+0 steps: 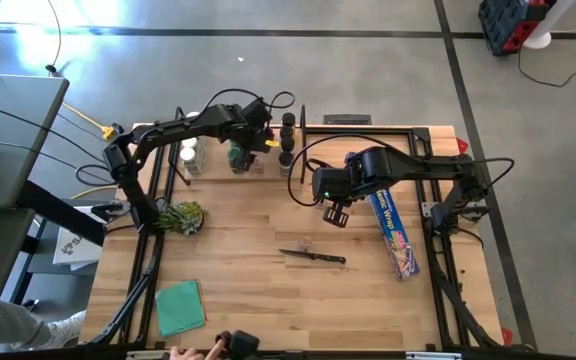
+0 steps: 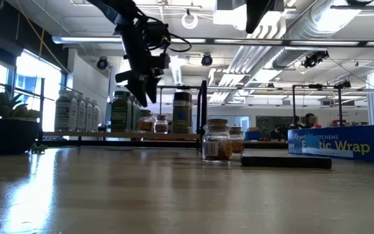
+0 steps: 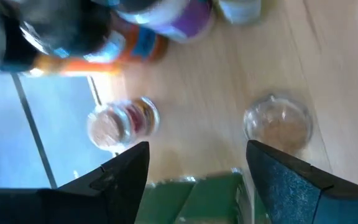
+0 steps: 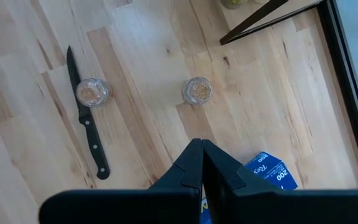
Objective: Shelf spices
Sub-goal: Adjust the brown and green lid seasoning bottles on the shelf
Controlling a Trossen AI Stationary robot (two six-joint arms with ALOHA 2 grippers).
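The shelf (image 2: 96,134) runs along the table's far side and carries several spices: white-capped jars (image 1: 189,155), a green-capped jar (image 1: 240,156) and dark jars (image 1: 287,140). My left gripper (image 1: 245,146) hovers open over the shelf. The green cap (image 3: 197,196) lies between its fingers, and two small clear jars (image 3: 123,122) (image 3: 277,122) stand on the plank beyond. My right gripper (image 1: 336,212) hangs shut high above the table's middle, holding nothing. Below it two small clear jars (image 4: 92,92) (image 4: 197,91) stand on the table. My left gripper has its two fingers (image 3: 126,171) on either side of the green cap (image 3: 197,196), slanting down from above. Whether they touch the cap I cannot tell. The jar stands upright on the shelf.
A dark-handled knife (image 1: 313,257) lies mid-table beside the loose jars. The long blue wrap box (image 1: 393,232) lies to the right. A small plant (image 1: 181,216) and a green cloth (image 1: 180,306) are on the left. A person's hand (image 1: 183,352) shows at the near edge.
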